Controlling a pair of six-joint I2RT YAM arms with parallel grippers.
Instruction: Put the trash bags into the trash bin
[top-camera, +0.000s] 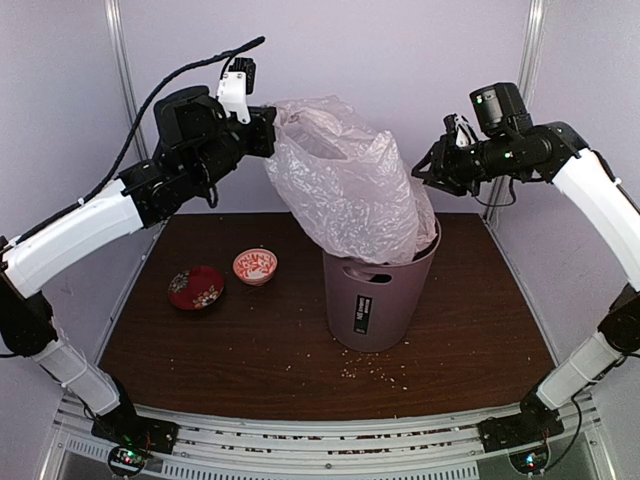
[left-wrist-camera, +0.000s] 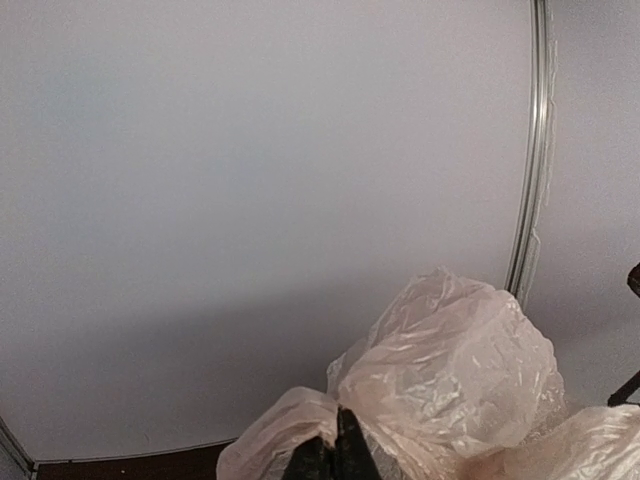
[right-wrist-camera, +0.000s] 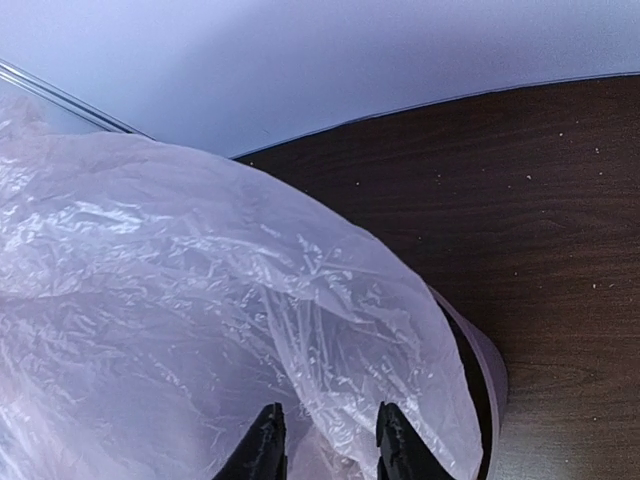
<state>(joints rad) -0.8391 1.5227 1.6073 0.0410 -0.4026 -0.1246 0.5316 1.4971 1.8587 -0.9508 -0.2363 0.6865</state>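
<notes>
Surface (top-camera: 250, 350): dark wood-grain top that carries the bin and two small bowls.
Trash bag (top-camera: 345, 185): a billowed, translucent pinkish-white film. Its lower end is tucked inside the bin mouth, and most of it balloons up and leans left above the rim.
Handling: it looks nearly weightless, limp and crinkly, with air trapped inside. It will likely spring back up when pushed, slide off smooth fingers, and tear if dragged over the rim.
Where to hold: a gathered fold or the bunched top edge seems best, since a flat panel gives nothing to pinch.
Trash bin (top-camera: 385, 300): mauve-brown and tapered, standing upright right of centre. A handle slot and a black label face the camera.
Left hand (top-camera: 268, 130): raised high at the bag's upper left corner, fingers pressed together on a pinch of the film.
Right hand (right-wrist-camera: 325, 445): level with the bag's right shoulder above the bin, fingers apart with film showing in the gap. Whether they touch the film is unclear.
Red bowls (top-camera: 196, 287): two of them, left of the bin and well apart from it.
Crumbs (top-camera: 375, 372): pale specks scattered in front of the bin.
</notes>
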